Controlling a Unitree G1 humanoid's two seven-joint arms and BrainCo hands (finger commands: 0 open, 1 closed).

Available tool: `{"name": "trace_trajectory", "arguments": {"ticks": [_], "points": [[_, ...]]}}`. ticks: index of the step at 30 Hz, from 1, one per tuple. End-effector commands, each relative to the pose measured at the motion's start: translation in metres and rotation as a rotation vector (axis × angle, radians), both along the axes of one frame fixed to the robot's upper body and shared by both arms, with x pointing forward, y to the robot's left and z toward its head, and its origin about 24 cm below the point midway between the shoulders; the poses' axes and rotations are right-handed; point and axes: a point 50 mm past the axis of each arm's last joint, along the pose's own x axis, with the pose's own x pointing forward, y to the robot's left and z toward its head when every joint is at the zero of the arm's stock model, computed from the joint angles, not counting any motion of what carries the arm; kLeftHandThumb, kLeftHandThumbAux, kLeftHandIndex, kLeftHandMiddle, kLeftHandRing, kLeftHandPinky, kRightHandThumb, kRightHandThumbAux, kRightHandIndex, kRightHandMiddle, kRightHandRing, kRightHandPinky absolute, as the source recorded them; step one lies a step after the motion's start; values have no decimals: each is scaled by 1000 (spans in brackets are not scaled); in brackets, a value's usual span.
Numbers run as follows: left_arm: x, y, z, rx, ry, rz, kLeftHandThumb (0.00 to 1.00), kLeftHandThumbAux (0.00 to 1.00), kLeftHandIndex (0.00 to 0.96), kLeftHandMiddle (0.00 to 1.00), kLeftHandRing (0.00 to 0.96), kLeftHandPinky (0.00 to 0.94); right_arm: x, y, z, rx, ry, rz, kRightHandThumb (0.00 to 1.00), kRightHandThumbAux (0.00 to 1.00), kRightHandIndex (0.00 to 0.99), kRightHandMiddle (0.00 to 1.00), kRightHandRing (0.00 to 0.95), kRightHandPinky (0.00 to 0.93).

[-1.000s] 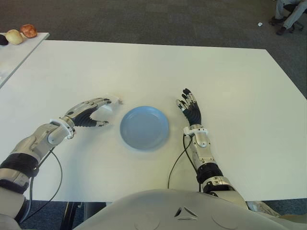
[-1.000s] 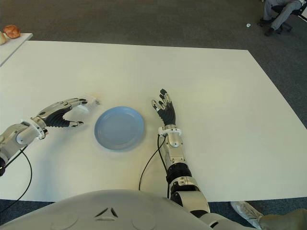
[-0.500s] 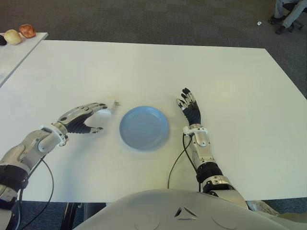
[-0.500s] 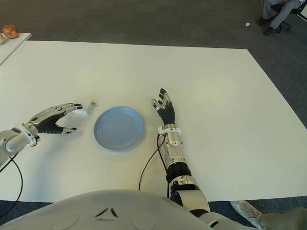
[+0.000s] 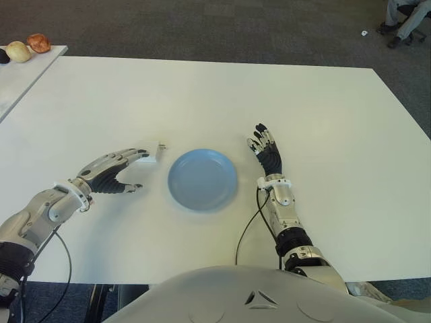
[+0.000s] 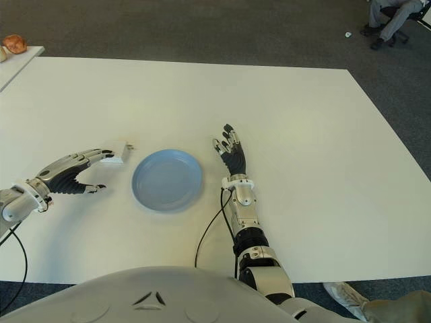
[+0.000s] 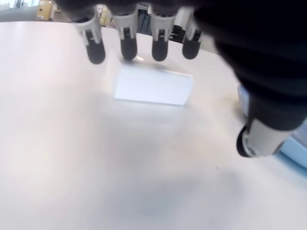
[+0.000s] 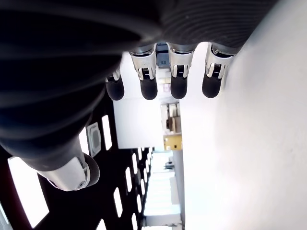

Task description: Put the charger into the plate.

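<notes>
A small white charger (image 5: 153, 156) lies on the white table (image 5: 202, 94), its prongs pointing right, just left of the round blue plate (image 5: 202, 179). My left hand (image 5: 128, 171) hovers to the left of the charger with fingers spread and holding nothing. In the left wrist view the fingertips (image 7: 128, 49) overlap the charger's edge, and the plate's rim (image 7: 297, 143) shows at the edge. My right hand (image 5: 264, 147) shows right of the plate, fingers extended and open.
A second white table (image 5: 20, 74) at the far left carries roll-like items (image 5: 39, 42). A seated person's legs (image 5: 404, 17) show at the far right on the dark carpet. Black cables (image 5: 246, 229) trail from both wrists over the near table edge.
My left hand has drawn back toward my left and nearer to me. The charger stays on the table beside the plate. The right hand has not moved.
</notes>
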Motion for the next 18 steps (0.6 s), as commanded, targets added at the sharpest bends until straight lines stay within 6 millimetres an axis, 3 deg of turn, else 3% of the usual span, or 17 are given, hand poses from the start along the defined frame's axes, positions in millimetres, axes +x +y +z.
{"name": "trace_trajectory", "arguments": {"ticks": [1,11,18], "points": [[-7,-2,-3,30,26,-26,0,610,0,0,0,29,-13,0,-21,23,114,-12,78,633,27,80,62,84],[-3,-7,2,43,-40,-26,0,571,0,0,0,9,-11,0,-20,20,114,-12,80,642,20,77,60,79],[10,-8,9,59,-233,-34,51,492,0,0,0,13,-11,-1,-21,20,112,-9,89,653,18,78,61,83]]}}
